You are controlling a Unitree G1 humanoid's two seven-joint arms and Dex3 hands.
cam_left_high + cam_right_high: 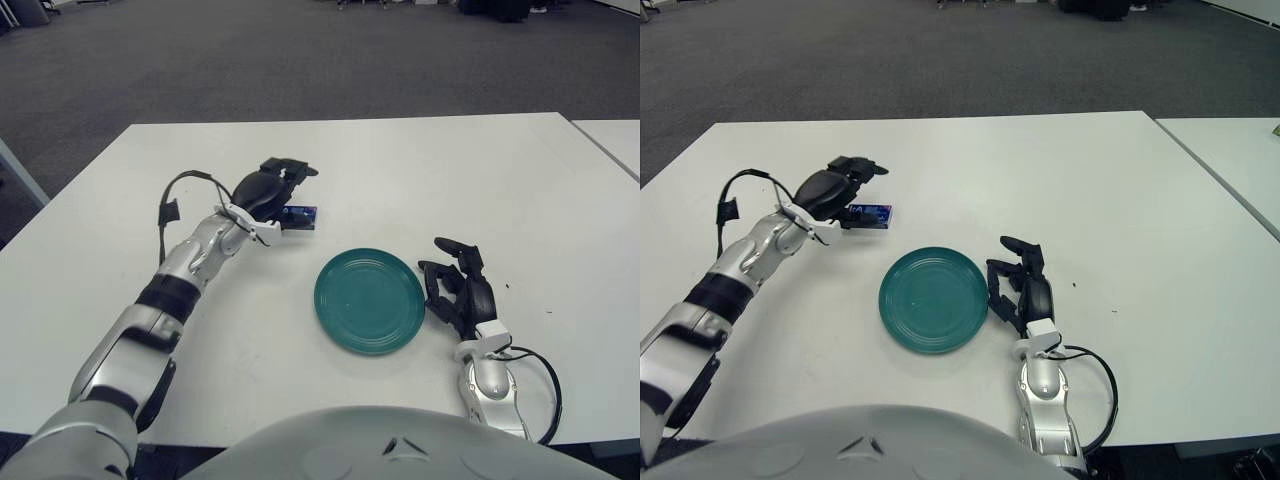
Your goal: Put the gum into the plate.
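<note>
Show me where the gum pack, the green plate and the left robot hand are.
gum pack point(302, 216), left eye view, visible blue end.
green plate point(369, 301), left eye view, bare centre.
left robot hand point(830, 188), right eye view, back of hand.

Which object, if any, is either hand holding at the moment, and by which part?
It cannot be told: the left hand is over the gum pack's left end, still on the table. The right hand, beside the plate, holds nothing.

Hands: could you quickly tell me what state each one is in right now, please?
Left hand: over the gum on the table; whether it grips cannot be told.
Right hand: open, holding nothing, right of the plate.
</note>
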